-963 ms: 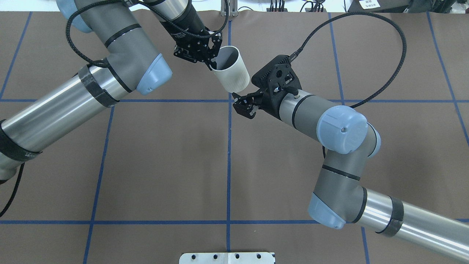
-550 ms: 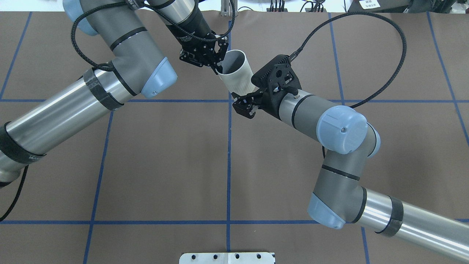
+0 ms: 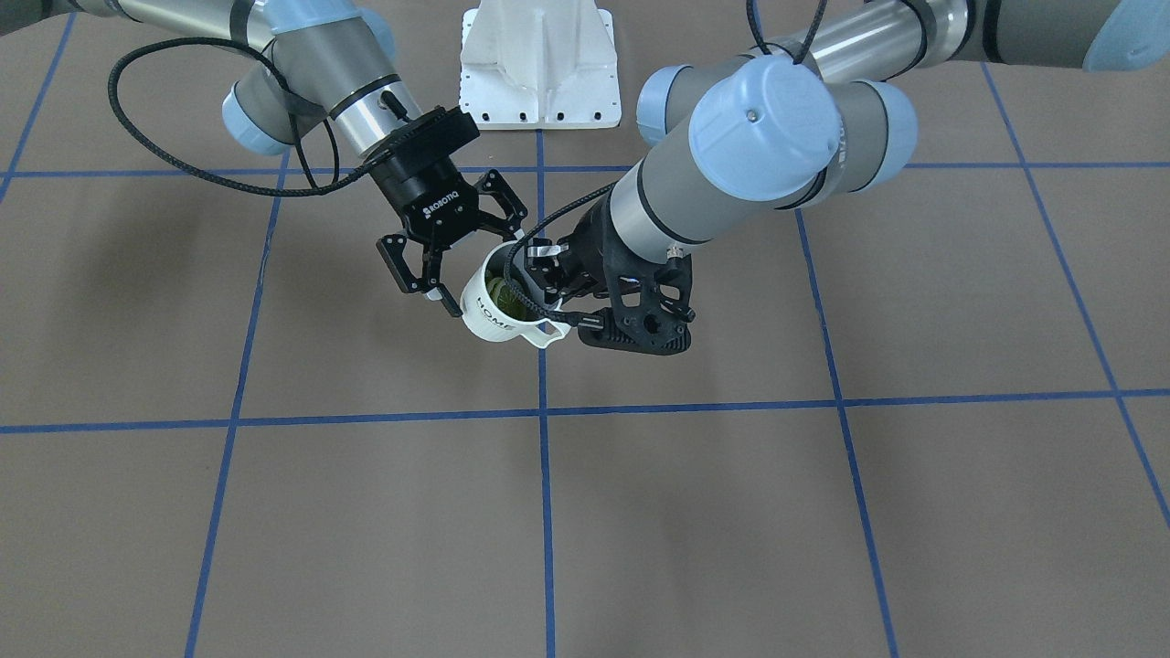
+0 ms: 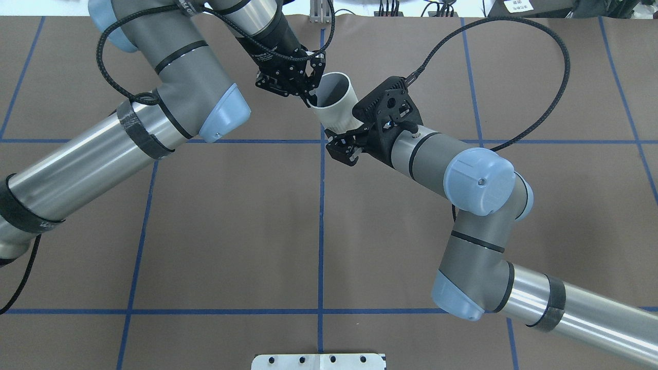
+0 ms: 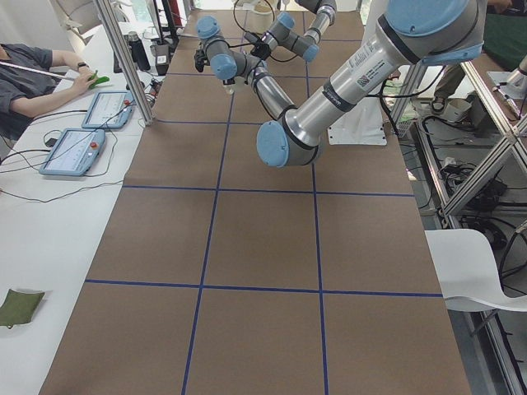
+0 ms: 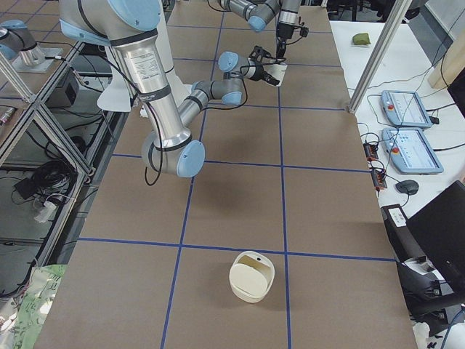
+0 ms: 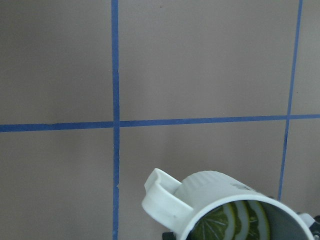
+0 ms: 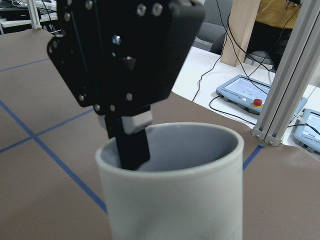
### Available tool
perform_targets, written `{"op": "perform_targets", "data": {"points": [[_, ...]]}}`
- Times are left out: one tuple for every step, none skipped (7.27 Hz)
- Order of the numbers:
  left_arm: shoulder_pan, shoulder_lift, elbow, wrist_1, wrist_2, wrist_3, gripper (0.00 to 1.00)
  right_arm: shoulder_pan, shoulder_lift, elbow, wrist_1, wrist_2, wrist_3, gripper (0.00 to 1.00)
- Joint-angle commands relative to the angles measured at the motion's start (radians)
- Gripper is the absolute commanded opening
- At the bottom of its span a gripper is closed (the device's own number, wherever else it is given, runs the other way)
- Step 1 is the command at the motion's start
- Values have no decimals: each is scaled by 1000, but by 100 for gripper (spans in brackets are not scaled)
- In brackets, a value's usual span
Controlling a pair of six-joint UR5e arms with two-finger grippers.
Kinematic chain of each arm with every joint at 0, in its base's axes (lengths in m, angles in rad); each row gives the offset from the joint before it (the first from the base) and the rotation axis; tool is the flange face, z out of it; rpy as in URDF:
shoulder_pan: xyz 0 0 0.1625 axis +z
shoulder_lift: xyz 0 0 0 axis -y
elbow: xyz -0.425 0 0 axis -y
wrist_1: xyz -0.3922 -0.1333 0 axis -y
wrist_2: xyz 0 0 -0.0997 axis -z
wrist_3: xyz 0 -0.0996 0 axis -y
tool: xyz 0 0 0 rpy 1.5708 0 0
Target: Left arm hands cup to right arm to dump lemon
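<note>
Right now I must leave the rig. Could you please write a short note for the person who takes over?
Left end effector: shut on the rim of the cup, one finger inside, holding it above the table.
Right end effector: open, close beside the cup's body, not gripping it.
Lemon: inside the cup.
Done: cup lifted and presented to the right arm.
Left: right end effector closes on the cup, left one lets go, then the right arm tips the lemon out.

Colours at the cup (image 3: 484,318)
You see the cup white, ribbed, grey inside, black "HOME" lettering; the lemon (image 7: 227,222) in it yellow-green, pale-ringed; the table (image 3: 823,512) under it brown with blue lines.
</note>
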Motion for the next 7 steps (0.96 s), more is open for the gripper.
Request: {"op": "perform_targets", "data": {"points": [[8, 0, -6, 0, 0, -2, 0, 0, 0, -1, 0, -4, 0, 99], [11, 0, -8, -1, 0, -9, 0, 0, 0, -1, 0, -4, 0, 99], [17, -1, -14, -7, 0, -43, 0, 0, 2, -2, 0, -4, 0, 99], [17, -1, -25, -4, 0, -46, 0, 0, 2, -2, 0, -4, 0, 99], [19, -1, -28, -3, 0, -46, 0, 0, 2, -2, 0, -4, 0, 99], [19, -1, -28, -3, -1, -46, 0, 0, 2, -4, -1, -4, 0, 99], [19, 0, -28, -7, -2, -46, 0, 0, 3, -2, -1, -4, 11, 56]]}}
